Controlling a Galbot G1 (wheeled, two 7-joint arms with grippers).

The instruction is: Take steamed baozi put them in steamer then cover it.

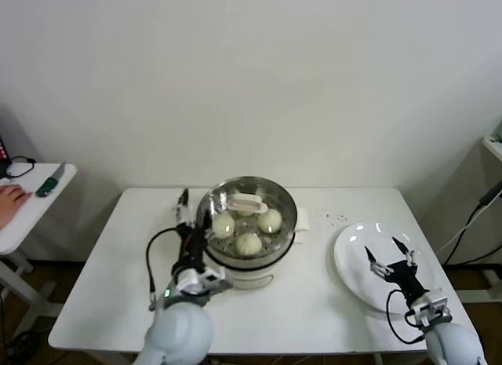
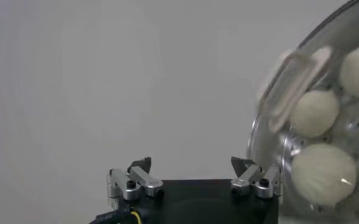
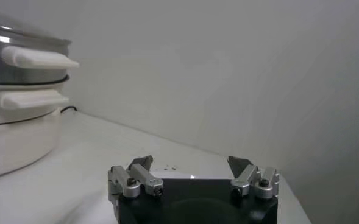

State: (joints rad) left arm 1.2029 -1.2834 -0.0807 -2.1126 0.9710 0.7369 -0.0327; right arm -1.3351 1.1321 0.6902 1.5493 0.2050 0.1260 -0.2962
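Observation:
The steamer [image 1: 284, 238] stands mid-table, a steel basket on a white pot base. The clear glass cover [image 1: 274, 194] lies on it, white bar handle [image 1: 248, 202] on top. Through the glass I see four steamed baozi [image 1: 223, 224] [image 1: 269, 219] [image 1: 249, 243]. My left gripper [image 1: 192, 212] is open and empty, just off the steamer's left side. In the left wrist view its jaws [image 2: 191, 164] hold nothing, with the cover [image 2: 270, 140] and baozi [image 2: 322, 173] beside them. My right gripper [image 1: 390, 255] hovers open and empty over the white plate [image 1: 353, 279].
A low white side table [image 1: 31, 212] at far left carries a person's hand [image 1: 9, 197] and a green object [image 1: 47, 186]. The steamer's white side handles stick out on its right, with crumbs [image 1: 339, 218] beyond. The right wrist view shows the steamer [image 3: 14, 91] off to one side.

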